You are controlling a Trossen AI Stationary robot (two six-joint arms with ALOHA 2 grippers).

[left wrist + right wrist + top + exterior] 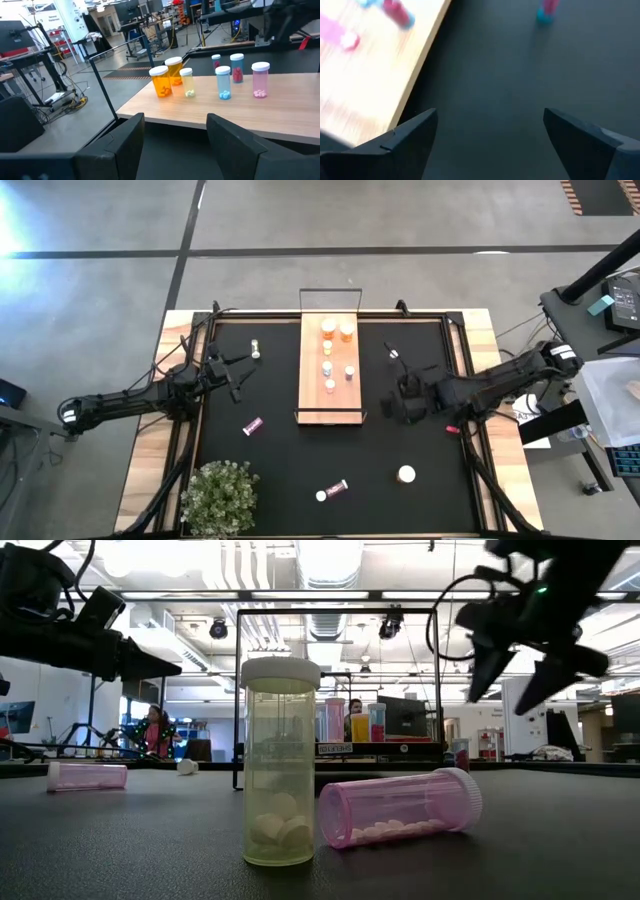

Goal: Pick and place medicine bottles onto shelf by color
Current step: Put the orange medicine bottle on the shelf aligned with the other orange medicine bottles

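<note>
A: Nearest the low camera?
B: One pale yellowish bottle (281, 762), upright, white cap, tablets at its bottom. Just beside it one pink bottle (400, 807), lying on its side on the black mat (290, 460).

A: Other loose items on the table?
B: Pink bottle (252, 425) lying left of the shelf. A white-capped bottle (406, 474), seen from above, toward the right front. Small pale bottle (256, 348) lying on its side at far left. One small bottle (392, 351) at far right, colour unclear. A small red bit (451, 428) by the right edge. Potted plant (220, 496) at the front left corner.

A: Shelf?
B: Light-wood shelf (314, 380), centre of the mat. On it, all upright: two amber bottles (167, 76), one pale yellow bottle (188, 82), one bottle with blue pills (223, 83), one with red contents (237, 67), one pink (260, 79).

A: Left tool?
B: Left tool (236, 373), left of the shelf, partly spread, holding nothing.

A: Right tool?
B: Right tool (388, 409), just right of the shelf, above the mat, spread wide, holding nothing.
</note>
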